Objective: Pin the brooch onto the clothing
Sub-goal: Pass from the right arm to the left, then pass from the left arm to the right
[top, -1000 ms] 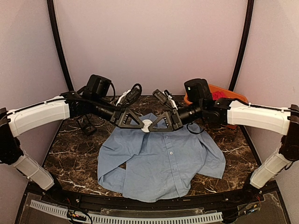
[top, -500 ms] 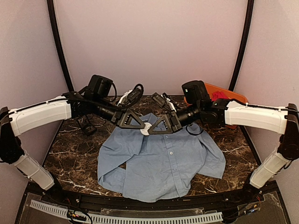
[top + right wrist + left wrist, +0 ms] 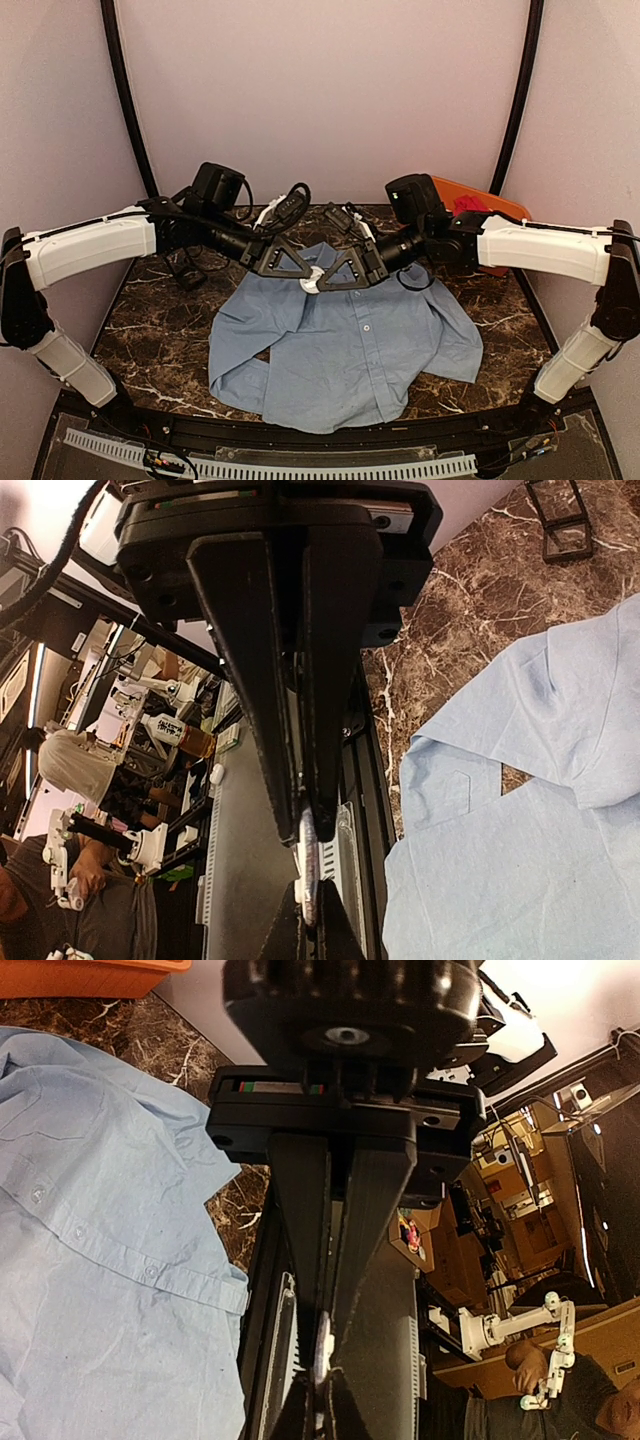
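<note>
The clothing, a light blue button-up shirt (image 3: 350, 350), lies spread on the dark marble table, also seen in the left wrist view (image 3: 100, 1260) and the right wrist view (image 3: 520, 860). Above its collar my two grippers meet tip to tip. Between them sits the brooch (image 3: 313, 281), a small round disc with a pale face. The wrist views show the brooch edge-on (image 3: 323, 1348) (image 3: 308, 876). My left gripper (image 3: 304, 275) (image 3: 325, 1340) is shut on one side of it. My right gripper (image 3: 326, 280) (image 3: 306, 838) is shut on the other side.
An orange bin (image 3: 480, 197) with a red garment stands at the back right, behind the right arm. A small black stand (image 3: 185, 268) sits on the table under the left arm. The table's black front rail (image 3: 320, 435) runs below the shirt's hem.
My left gripper's jaws have closed onto the brooch that the right gripper holds. The right gripper has eased slightly down toward the shirt collar.
</note>
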